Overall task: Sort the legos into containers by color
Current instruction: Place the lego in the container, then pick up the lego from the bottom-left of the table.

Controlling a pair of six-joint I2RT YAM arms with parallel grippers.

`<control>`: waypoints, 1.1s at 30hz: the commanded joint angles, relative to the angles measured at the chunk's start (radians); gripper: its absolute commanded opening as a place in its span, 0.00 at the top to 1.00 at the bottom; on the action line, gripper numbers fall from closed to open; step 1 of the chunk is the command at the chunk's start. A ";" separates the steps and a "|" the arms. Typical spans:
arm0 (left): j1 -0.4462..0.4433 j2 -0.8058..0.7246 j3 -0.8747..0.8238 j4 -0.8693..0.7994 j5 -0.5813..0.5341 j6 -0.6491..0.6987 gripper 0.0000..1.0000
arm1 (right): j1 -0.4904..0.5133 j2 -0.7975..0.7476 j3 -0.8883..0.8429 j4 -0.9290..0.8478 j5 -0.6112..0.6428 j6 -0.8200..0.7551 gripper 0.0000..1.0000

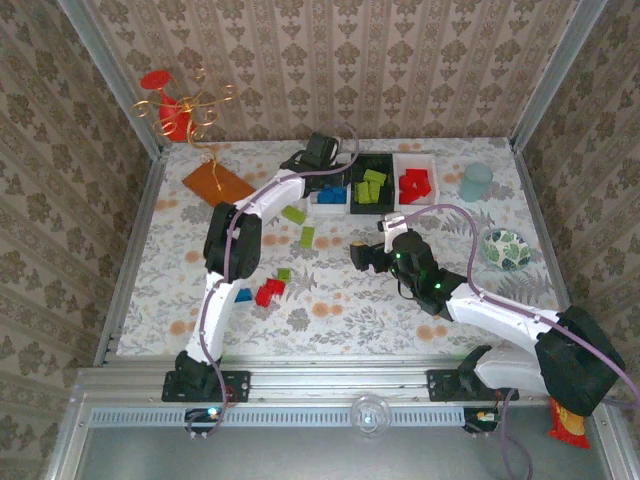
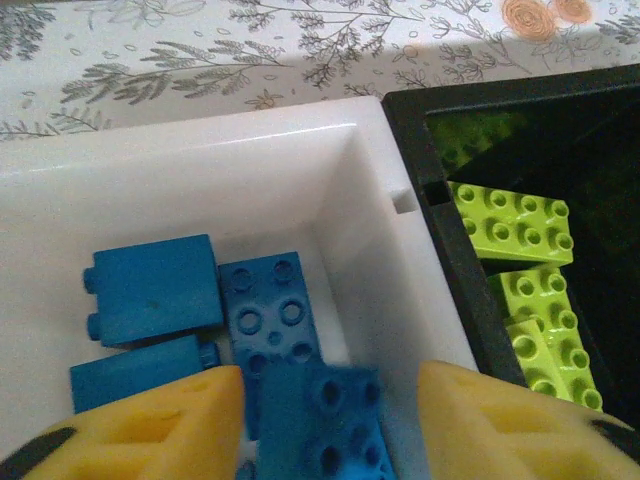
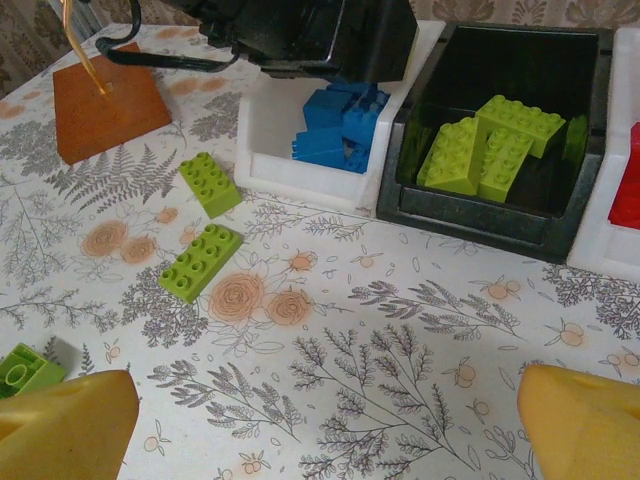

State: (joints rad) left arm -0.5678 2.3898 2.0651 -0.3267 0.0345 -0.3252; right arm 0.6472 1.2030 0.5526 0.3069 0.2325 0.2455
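My left gripper (image 2: 330, 400) hangs open over the left white bin (image 2: 250, 170). A blurred blue lego (image 2: 320, 425) lies loose between its yellow fingers (image 2: 150, 425), above other blue legos (image 2: 155, 290). The black bin (image 2: 510, 92) beside it holds lime green legos (image 2: 515, 225), and the right white bin (image 1: 432, 165) holds red ones (image 1: 415, 183). My right gripper (image 3: 330, 430) is open over bare table with nothing between its fingers. Loose green legos (image 3: 200, 262) (image 3: 210, 183) (image 3: 20, 370) lie ahead of it to the left. Red (image 1: 268, 290) and blue (image 1: 243, 295) legos lie near the left arm.
An orange plate (image 1: 217, 183) sits at the back left, in front of a red and gold ornament (image 1: 175, 105). A pale blue cup (image 1: 476, 182) and a leaf-patterned bowl (image 1: 506, 248) stand at the right. Walls close the table on three sides.
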 commanded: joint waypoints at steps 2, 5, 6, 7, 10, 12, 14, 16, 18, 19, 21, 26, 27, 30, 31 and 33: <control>0.017 -0.136 -0.066 -0.024 0.008 0.017 0.36 | 0.006 0.003 -0.010 -0.009 0.029 0.002 0.01; 0.016 -0.302 -0.291 0.058 0.005 0.029 0.33 | 0.006 0.004 -0.008 -0.011 0.028 0.004 0.01; 0.016 -0.370 -0.389 0.091 0.006 0.031 0.32 | 0.006 0.002 -0.008 -0.013 0.027 0.003 0.01; 0.016 -0.428 -0.472 0.116 0.003 0.032 0.32 | 0.006 0.000 -0.008 -0.014 0.026 0.003 0.01; 0.017 -0.620 -0.720 0.139 -0.016 0.040 0.31 | 0.006 -0.006 -0.008 -0.015 0.024 0.007 0.01; 0.017 -0.748 -0.885 0.101 -0.062 0.036 0.30 | 0.006 -0.007 -0.006 -0.016 0.023 0.007 0.01; 0.017 -0.870 -1.012 0.030 -0.127 0.021 0.30 | 0.005 -0.003 -0.006 -0.014 0.022 0.009 0.01; 0.018 -0.988 -1.119 -0.042 -0.199 0.005 0.28 | 0.005 0.005 -0.005 -0.012 0.020 0.011 0.01; 0.034 -1.096 -1.220 -0.103 -0.256 -0.022 0.26 | 0.005 0.020 -0.002 -0.008 0.015 0.016 0.01; 0.048 -1.141 -1.260 -0.120 -0.256 -0.035 0.25 | 0.005 0.028 0.000 -0.008 0.013 0.018 0.01; 0.095 -1.208 -1.339 -0.146 -0.214 -0.076 0.23 | 0.005 0.044 0.004 -0.009 0.010 0.020 0.01; 0.194 -1.266 -1.423 -0.218 -0.171 -0.128 0.23 | 0.005 0.048 0.000 0.011 -0.036 0.012 0.01; 0.201 -1.271 -1.433 -0.219 -0.163 -0.131 0.23 | 0.005 0.043 -0.009 0.036 -0.083 -0.001 0.01; 0.215 -1.254 -1.441 -0.222 -0.134 -0.138 0.23 | 0.009 0.046 -0.019 0.109 -0.274 -0.039 0.01; 0.216 -1.242 -1.439 -0.225 -0.128 -0.141 0.23 | 0.013 0.052 -0.016 0.120 -0.323 -0.047 0.02; 0.218 -1.214 -1.438 -0.226 -0.115 -0.139 0.23 | 0.038 0.077 0.000 0.125 -0.384 -0.068 0.02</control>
State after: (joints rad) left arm -0.3580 1.1511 0.6285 -0.5228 -0.1123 -0.4343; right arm 0.6571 1.2575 0.5468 0.3706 0.0212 0.2195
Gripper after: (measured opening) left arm 0.771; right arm 0.980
